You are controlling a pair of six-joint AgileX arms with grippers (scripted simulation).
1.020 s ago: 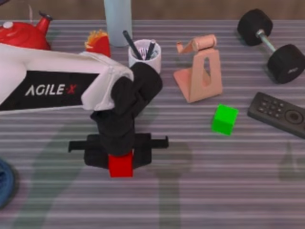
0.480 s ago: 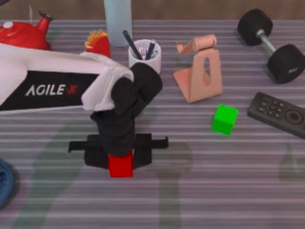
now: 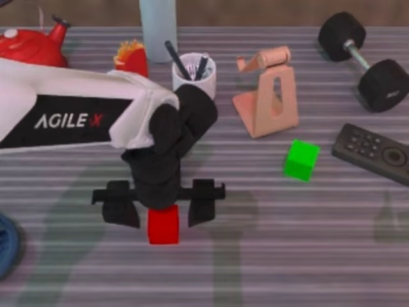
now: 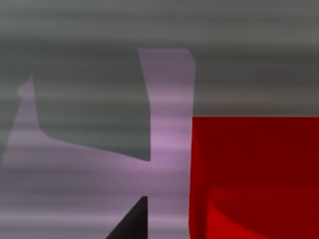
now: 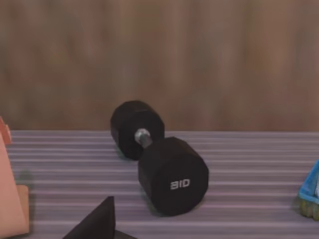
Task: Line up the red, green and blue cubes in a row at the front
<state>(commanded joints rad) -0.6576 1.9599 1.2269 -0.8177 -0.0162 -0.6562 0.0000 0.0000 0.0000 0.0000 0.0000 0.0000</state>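
The red cube (image 3: 163, 224) sits on the striped table near the front, left of centre. My left gripper (image 3: 162, 219) hangs straight over it and is open, with one finger (image 3: 121, 208) on each side, clear of the cube's faces. In the left wrist view the red cube (image 4: 254, 179) fills the near corner, and a dark fingertip (image 4: 132, 221) stands apart from it. The green cube (image 3: 301, 160) lies alone at mid-right. The blue cube is out of view. My right arm is out of the top view; only a dark finger (image 5: 99, 219) shows in its wrist view.
Along the back are a red kettle (image 3: 32, 45), a fries box (image 3: 131, 57), a pale blue cylinder (image 3: 158, 25), a white pen cup (image 3: 193, 73), a pink stand (image 3: 268, 96) and a dumbbell (image 3: 364, 61). A remote (image 3: 374, 153) lies at the right edge.
The left gripper's fingers have spread apart and let go of the red cube, which now rests on the table between them. The arm stays in place.
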